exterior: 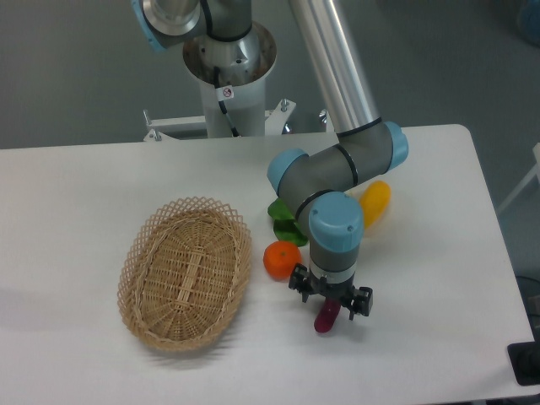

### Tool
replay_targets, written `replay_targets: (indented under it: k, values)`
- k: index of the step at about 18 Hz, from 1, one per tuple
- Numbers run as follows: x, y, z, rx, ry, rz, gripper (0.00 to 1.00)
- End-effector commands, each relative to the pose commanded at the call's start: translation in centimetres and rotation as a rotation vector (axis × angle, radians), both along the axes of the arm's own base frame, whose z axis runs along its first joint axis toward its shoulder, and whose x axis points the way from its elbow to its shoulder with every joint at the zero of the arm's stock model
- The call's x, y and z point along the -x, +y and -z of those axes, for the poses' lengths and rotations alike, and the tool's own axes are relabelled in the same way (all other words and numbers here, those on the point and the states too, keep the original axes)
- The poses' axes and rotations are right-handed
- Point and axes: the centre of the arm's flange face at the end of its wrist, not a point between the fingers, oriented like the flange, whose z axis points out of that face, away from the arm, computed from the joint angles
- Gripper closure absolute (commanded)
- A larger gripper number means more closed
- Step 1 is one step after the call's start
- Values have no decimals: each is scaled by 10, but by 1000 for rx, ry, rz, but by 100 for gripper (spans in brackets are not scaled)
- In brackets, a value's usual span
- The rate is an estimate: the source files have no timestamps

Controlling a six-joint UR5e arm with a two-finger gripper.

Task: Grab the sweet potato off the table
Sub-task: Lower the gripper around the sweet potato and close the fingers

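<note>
The sweet potato [326,319] is a slim dark magenta tuber lying on the white table [84,354], right of the basket and below the orange. Only its lower end shows; its upper part is hidden under the gripper. My gripper [330,304] points straight down over it, low at the table, fingers straddling the tuber. From this view I cannot tell whether the fingers are pressed on it.
A round orange fruit [281,259] sits just left of the gripper. Green leafy vegetable [285,219] lies behind it, partly covered by the arm. A yellow oblong vegetable [375,202] is at the back right. An oval wicker basket [186,272] stands to the left.
</note>
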Motion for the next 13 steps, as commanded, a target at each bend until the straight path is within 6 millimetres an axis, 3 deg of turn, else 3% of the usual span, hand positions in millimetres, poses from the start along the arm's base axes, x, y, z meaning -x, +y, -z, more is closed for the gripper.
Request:
replay_targets:
  k: [3, 5, 13]
  values:
    - [-2, -2, 0, 4, 0, -1, 44]
    - [-2, -2, 0, 4, 1, 3, 58]
    - [0, 0, -9, -9, 13, 8, 61]
